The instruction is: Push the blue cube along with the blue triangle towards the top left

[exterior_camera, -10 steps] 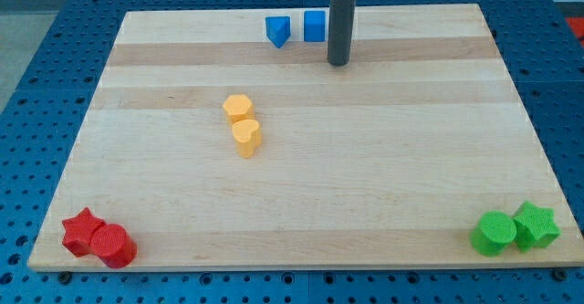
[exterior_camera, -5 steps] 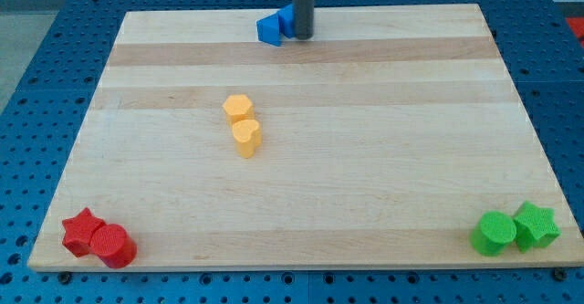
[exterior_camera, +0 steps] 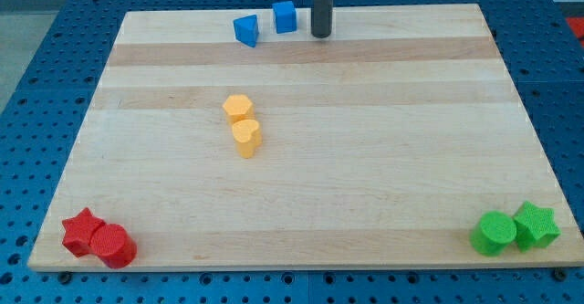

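Observation:
The blue cube [exterior_camera: 285, 16] sits near the board's top edge, left of centre. The blue triangle [exterior_camera: 245, 30] lies just to its left and a little lower, with a small gap between them. My tip [exterior_camera: 320, 35] rests on the board to the right of the blue cube, a short gap away and not touching it. The dark rod rises straight up out of the view's top.
A yellow hexagon-like block [exterior_camera: 237, 108] and a yellow heart [exterior_camera: 246, 137] touch each other left of centre. A red star [exterior_camera: 82, 230] and a red cylinder [exterior_camera: 114, 246] sit at the bottom left. A green cylinder [exterior_camera: 494, 233] and a green star [exterior_camera: 536, 225] sit at the bottom right.
My tip swept left into the blue cube, and both blue blocks slid left along the top edge. The tip has since drawn back to the right, off the cube.

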{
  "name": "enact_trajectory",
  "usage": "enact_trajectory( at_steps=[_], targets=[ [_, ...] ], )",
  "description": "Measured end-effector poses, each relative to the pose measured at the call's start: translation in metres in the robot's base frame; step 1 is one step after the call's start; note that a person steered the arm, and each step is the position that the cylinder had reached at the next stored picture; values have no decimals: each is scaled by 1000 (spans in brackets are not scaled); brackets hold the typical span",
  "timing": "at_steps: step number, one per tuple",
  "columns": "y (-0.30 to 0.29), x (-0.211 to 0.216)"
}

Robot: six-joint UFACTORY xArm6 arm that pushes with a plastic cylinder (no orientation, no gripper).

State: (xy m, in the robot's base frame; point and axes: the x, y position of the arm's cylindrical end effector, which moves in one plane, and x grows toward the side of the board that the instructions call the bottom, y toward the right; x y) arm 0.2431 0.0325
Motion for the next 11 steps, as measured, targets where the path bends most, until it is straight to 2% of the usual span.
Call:
enact_trajectory(
  at_steps=[1,2,7,11],
  targets=[
    [-10,-35],
    [-24,-36],
    [-156,37],
    [-209,42]
  ],
)
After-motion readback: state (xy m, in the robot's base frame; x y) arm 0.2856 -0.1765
